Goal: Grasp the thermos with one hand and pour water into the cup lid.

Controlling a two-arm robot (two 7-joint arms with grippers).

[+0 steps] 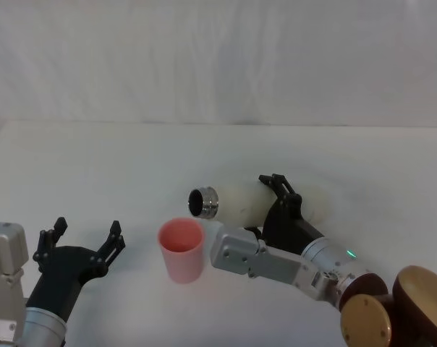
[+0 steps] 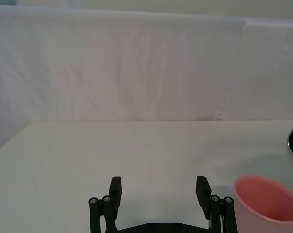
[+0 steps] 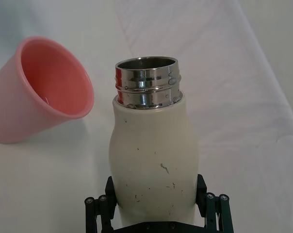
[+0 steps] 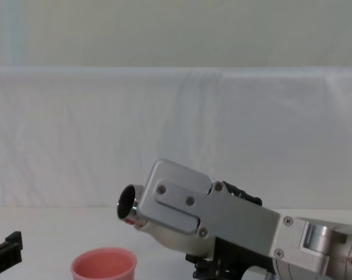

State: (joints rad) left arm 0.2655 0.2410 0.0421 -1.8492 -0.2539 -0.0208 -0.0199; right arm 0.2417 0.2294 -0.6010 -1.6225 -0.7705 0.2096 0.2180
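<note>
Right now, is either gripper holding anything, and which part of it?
The right gripper holds the thermos around its lower body, tipped toward the cup lid. The left gripper is open and empty.

Soft even light, faint shadows, mild blur.

A white tabletop (image 1: 95, 159) carries the scene — covered in a pale cloth that shows faint creases and folds, and meeting a white draped backdrop (image 1: 218, 58) along its far edge.

Standing directly on it is one thing: the cup lid (image 1: 181, 249), a small salmon-pink cup, upright with its open mouth up, near the front middle of the tabletop. In the right wrist view its inside is seen, with a small glint low in the bowl (image 3: 42, 94). In the chest view its rim (image 4: 103, 263) shows low down — the cloth around it is plain white.
</note>
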